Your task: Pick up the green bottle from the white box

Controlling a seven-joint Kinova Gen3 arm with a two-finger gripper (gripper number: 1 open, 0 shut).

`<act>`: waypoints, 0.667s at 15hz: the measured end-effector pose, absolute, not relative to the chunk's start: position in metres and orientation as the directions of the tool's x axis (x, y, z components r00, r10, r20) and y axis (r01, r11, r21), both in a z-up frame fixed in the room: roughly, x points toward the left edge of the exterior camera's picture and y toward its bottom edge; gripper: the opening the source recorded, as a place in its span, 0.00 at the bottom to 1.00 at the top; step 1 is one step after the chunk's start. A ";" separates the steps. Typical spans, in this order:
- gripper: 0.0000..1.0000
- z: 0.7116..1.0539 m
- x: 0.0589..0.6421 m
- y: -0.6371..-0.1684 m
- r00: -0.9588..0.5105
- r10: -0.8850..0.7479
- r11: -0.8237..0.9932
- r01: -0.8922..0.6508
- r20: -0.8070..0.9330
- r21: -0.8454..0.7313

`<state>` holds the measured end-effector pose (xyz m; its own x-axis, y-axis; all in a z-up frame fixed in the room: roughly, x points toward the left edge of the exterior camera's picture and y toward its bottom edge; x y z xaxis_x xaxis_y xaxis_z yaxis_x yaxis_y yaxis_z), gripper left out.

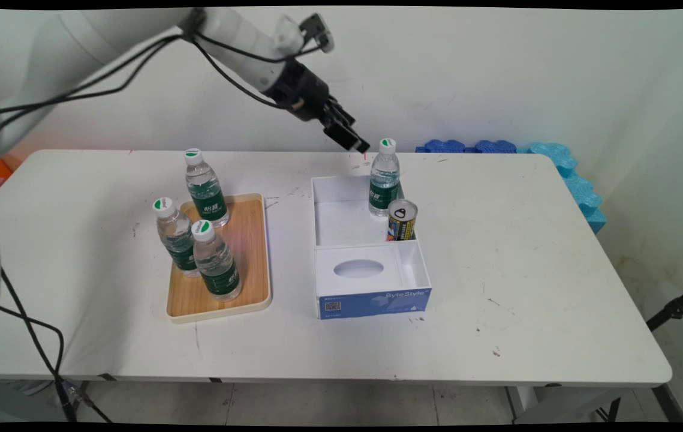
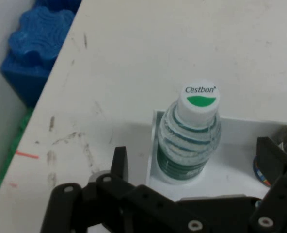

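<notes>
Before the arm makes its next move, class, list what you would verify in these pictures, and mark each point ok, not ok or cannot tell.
1. Claw carries nothing, its fingers spread: ok.
2. Claw is clear of the boxed bottle, above and beside its cap: ok.
3. Boxed bottle stands upright in the white box, cap on: ok.
4. Can stands upright, close beside that bottle: ok; whether they touch: cannot tell.
5. Three bottles stand upright on the wooden tray: ok.
</notes>
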<state>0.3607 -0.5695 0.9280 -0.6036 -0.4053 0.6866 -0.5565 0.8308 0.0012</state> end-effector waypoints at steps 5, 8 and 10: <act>1.00 0.907 0.345 -0.584 -0.617 -0.388 0.848 -0.530 0.684 0.003; 1.00 0.895 0.338 -0.592 -0.626 -0.376 0.857 -0.515 0.683 -0.001; 1.00 0.885 0.333 -0.596 -0.632 -0.368 0.864 -0.504 0.682 -0.001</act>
